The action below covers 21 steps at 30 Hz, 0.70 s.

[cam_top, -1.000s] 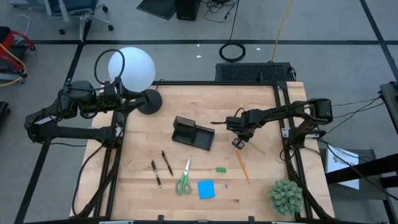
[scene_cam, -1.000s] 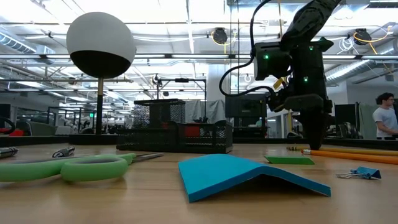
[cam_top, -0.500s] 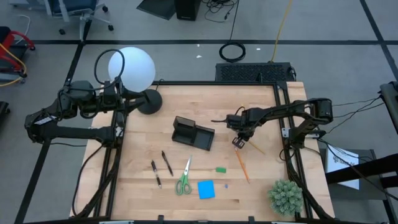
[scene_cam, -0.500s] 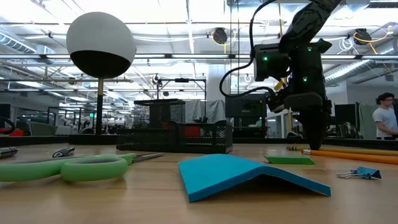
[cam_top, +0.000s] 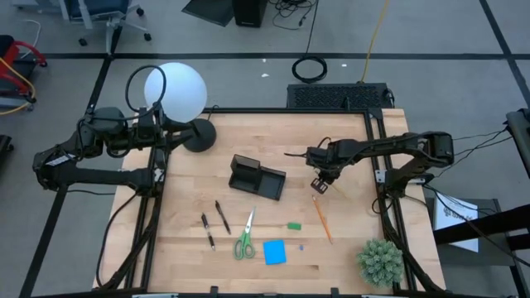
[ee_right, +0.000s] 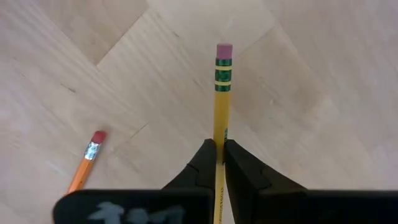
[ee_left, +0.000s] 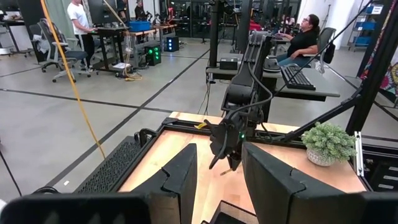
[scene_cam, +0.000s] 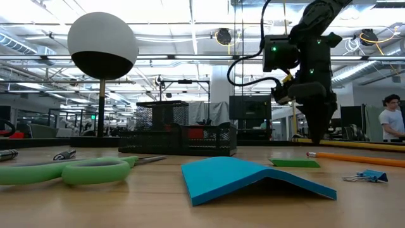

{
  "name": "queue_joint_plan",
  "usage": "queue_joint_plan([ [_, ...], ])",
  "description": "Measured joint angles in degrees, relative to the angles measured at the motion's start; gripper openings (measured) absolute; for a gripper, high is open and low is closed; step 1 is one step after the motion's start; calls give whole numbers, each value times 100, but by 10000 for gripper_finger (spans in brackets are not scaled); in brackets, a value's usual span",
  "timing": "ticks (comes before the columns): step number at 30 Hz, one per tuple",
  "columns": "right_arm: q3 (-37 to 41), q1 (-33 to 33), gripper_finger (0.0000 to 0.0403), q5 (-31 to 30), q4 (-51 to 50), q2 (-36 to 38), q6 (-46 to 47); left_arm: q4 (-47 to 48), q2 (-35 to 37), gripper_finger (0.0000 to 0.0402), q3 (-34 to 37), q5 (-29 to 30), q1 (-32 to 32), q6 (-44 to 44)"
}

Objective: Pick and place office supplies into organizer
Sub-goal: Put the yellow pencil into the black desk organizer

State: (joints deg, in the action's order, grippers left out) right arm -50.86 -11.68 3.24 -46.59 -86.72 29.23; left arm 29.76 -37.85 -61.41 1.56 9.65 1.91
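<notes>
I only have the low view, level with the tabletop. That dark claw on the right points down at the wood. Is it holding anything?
Observer: Yes. The right wrist view shows the right gripper shut on a yellow pencil, with the eraser end sticking out past the fingers.
Operator: How does the black tray sit relative to it?
Observer: From above, the organizer lies apart from that gripper, toward the table's middle.
Operator: And the other arm?
Observer: The left gripper waits open and empty at the table's back corner, near the lamp base.
</notes>
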Motion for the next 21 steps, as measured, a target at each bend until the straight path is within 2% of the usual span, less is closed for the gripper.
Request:
queue_joint_plan([
  [7,-320,1,8,148,-298,26,-118,-4,0,127,0,2,0,2],
  [21,-1463,2,8,138,-90,22,-671,-7,0,127,0,0,2,102],
])
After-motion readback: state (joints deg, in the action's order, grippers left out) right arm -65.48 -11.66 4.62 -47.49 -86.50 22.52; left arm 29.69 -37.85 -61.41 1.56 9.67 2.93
